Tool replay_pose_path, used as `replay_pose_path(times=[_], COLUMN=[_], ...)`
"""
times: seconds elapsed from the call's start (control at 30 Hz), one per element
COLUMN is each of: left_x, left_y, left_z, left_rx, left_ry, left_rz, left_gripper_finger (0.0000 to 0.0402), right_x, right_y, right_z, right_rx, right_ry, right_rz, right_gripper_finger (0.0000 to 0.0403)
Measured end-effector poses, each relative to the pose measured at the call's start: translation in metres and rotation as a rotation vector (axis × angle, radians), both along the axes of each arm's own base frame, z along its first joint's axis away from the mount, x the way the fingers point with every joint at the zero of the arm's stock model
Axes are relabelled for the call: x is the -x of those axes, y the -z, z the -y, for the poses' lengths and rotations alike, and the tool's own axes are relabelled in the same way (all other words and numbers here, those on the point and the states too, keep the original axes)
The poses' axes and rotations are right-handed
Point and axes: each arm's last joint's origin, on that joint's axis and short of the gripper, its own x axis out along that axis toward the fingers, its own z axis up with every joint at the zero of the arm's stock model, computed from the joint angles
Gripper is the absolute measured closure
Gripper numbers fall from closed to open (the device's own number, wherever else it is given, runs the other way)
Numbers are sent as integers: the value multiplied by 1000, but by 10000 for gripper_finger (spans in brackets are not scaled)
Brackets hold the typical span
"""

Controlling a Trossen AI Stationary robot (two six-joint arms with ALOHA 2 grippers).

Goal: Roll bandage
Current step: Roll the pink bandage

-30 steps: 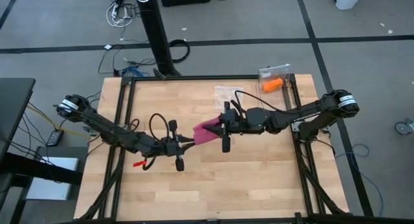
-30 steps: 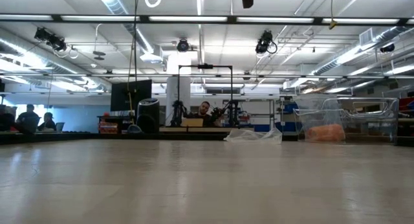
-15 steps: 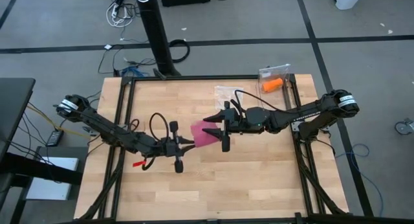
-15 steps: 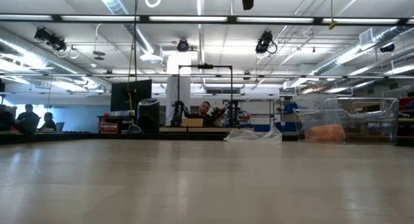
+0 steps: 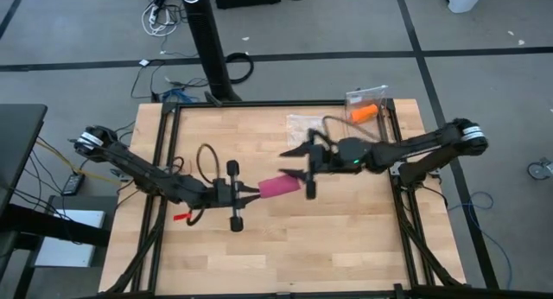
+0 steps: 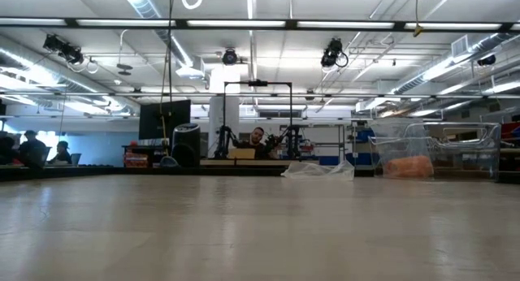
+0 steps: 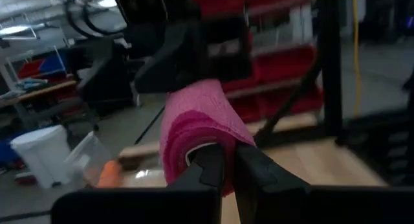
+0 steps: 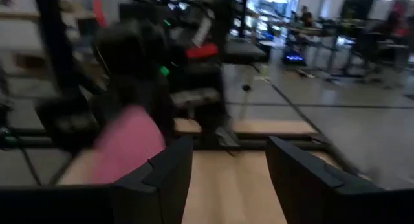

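**Bandage pinched by left jaws, right jaws spread**

Currently the bandage (image 5: pixel 278 187), a magenta-pink bundle, is up off the tabletop (image 5: pixel 346 238), over its middle, held between the two arms. Left gripper (image 5: pixel 256 191) sits at the bandage's left end, jaws pressed nearly together and pinching the pink fabric; left wrist view shows the pink roll (image 7: pixel 197 130) clamped between the two dark fingers (image 7: pixel 210 162), wrapped layers visible. Right gripper (image 5: pixel 295 162) is just beside the bandage's right end, jaws spread wide, one finger above the bandage and one reaching past its right end, not gripping it. Right wrist view shows the two fingers (image 8: pixel 165 169) well apart with bare tabletop between them, pink bandage (image 8: pixel 126 146) off to one side of them, beside the left arm's dark body.

Relative to the bandage: orange roll (image 5: pixel 364 112) is well apart, at the tabletop's far right corner, inside a clear plastic box (image 5: pixel 366 98). Crumpled clear plastic wrap (image 5: pixel 304 124) lies on the tabletop between the bandage and that box. Small red item (image 5: pixel 184 218) hangs near the left arm, left of the bandage.

Low view: bare tabletop only, the clear box with the orange roll (image 6: pixel 409 166) at far right, people (image 6: pixel 32 148) seated in the room beyond; cannot see the bandage or jaws there.
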Motion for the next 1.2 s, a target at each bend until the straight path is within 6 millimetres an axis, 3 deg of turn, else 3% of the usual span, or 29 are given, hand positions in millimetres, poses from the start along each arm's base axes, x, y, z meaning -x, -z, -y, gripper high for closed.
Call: replay_pose_path(times=[0.17,0.27,0.53,0.7,1.03,1.2], left_x=[12,19,17,15,14,13], left_y=[-23,-33,-40,-40,-41,-40], left_z=[-6,-14,-32,-36,-39,-41], left_rx=[133,217,390,423,421,395], left_ry=[37,57,127,168,163,141], left_rz=[95,134,189,195,200,199], left_gripper_finger=[381,381,381,381,381,381], right_x=[48,62,37,23,21,10], right_y=[-22,-16,13,12,7,14], right_z=[13,15,4,8,18,18], right_rx=[-10,-88,-174,-155,-161,-160], right_ry=[83,63,-76,-63,-92,-152], right_rz=[-99,-93,41,77,125,140], right_gripper_finger=[196,193,193,192,193,211])
